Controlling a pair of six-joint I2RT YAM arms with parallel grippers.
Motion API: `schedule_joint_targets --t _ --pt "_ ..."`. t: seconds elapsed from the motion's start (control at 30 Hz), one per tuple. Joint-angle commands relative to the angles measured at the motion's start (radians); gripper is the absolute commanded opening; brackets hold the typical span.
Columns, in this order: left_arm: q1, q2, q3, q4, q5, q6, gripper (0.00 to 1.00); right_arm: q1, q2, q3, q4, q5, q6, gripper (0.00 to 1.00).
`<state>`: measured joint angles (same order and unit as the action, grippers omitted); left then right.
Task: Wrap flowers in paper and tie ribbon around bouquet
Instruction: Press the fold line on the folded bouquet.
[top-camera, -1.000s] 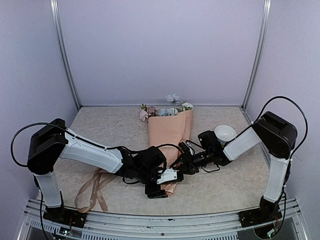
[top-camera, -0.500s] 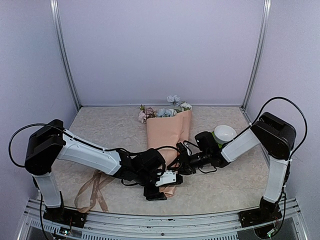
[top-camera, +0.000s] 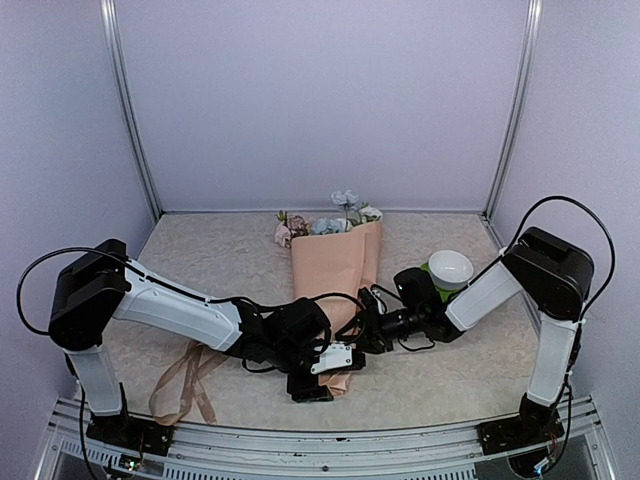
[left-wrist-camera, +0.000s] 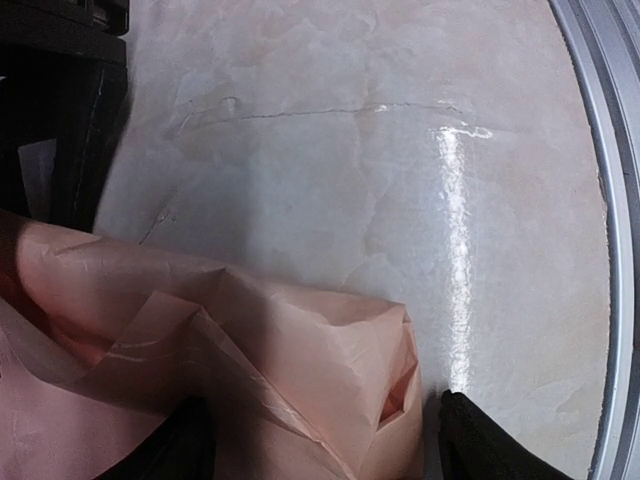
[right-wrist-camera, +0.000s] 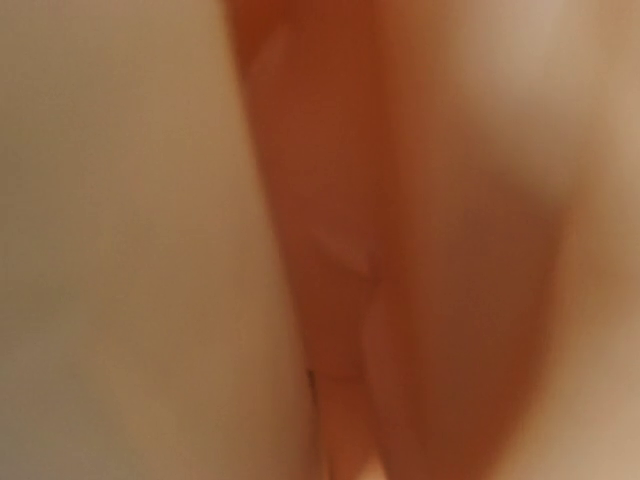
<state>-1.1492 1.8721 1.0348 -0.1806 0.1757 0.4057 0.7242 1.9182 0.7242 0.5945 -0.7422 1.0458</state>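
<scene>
From above you see the whole bouquet (top-camera: 335, 270) lying flat on the table (top-camera: 220, 260). Its long axis runs front to back, with the flowers (top-camera: 330, 224) at the far end near the back wall and the narrow tail pointing at the near edge. Only the left wrist view gives you the tail close up. There the creased peach paper (left-wrist-camera: 250, 400) lies between the two dark fingertips (left-wrist-camera: 190, 445) of the left gripper (left-wrist-camera: 325, 445), which stands wide and released astride it, a sliver of bare table showing at the paper's right edge. The right wrist view is nothing but blurred peach, its lens close against the paper. The overhead view puts the right gripper (top-camera: 362, 325) against the bouquet's right flank, above the tail, but you cannot tell whether its fingers are clenched or slack. The ribbon (top-camera: 185, 385) lies in loose loops well to the left of the tail, near the front rail (left-wrist-camera: 600, 200). A white bowl (top-camera: 450, 267) sits to the right of the bouquet, behind the right arm. Bare table shows to either side of the blooms, and little between the tail and the rail.
</scene>
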Motion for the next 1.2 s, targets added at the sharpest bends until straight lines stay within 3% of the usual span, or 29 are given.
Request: schedule_joint_targets --t 0.0,0.13,0.17,0.33,0.53,0.63,0.73,0.83,1.0,1.1,1.17 --pt "-0.013 0.01 -0.026 -0.059 0.012 0.008 0.76 0.012 0.013 0.021 0.069 0.014 0.038 0.39" --pt "-0.017 -0.001 -0.03 -0.058 0.003 0.007 0.76 0.012 0.006 0.018 0.067 0.007 0.027 0.01" --pt "-0.018 -0.017 -0.029 -0.055 0.001 -0.002 0.76 0.012 0.004 0.018 0.064 0.009 0.025 0.0" --pt "-0.014 -0.185 -0.058 0.032 0.109 -0.081 0.73 0.008 0.006 0.021 0.068 -0.002 0.023 0.0" --pt "0.016 -0.321 -0.09 0.047 0.196 -0.166 0.51 0.002 0.009 0.059 0.044 -0.04 -0.015 0.0" --pt "0.076 -0.341 -0.147 0.15 0.083 -0.256 0.29 0.002 0.013 0.058 0.046 -0.045 -0.017 0.0" --pt "0.084 -0.244 -0.092 0.098 -0.073 -0.283 0.16 0.002 0.011 0.053 0.049 -0.044 -0.017 0.0" --pt "0.076 -0.137 -0.039 0.054 -0.18 -0.288 0.12 0.003 0.006 0.042 0.046 -0.038 -0.018 0.0" --pt "0.023 -0.068 -0.035 0.098 -0.171 -0.261 0.14 0.003 0.008 0.035 0.047 -0.032 -0.015 0.0" --pt "0.006 -0.042 -0.018 0.094 -0.176 -0.246 0.16 0.004 0.011 0.035 0.049 -0.026 -0.01 0.08" --pt "0.008 -0.036 -0.006 0.082 -0.167 -0.23 0.18 0.004 0.012 0.035 0.051 -0.028 -0.009 0.2"
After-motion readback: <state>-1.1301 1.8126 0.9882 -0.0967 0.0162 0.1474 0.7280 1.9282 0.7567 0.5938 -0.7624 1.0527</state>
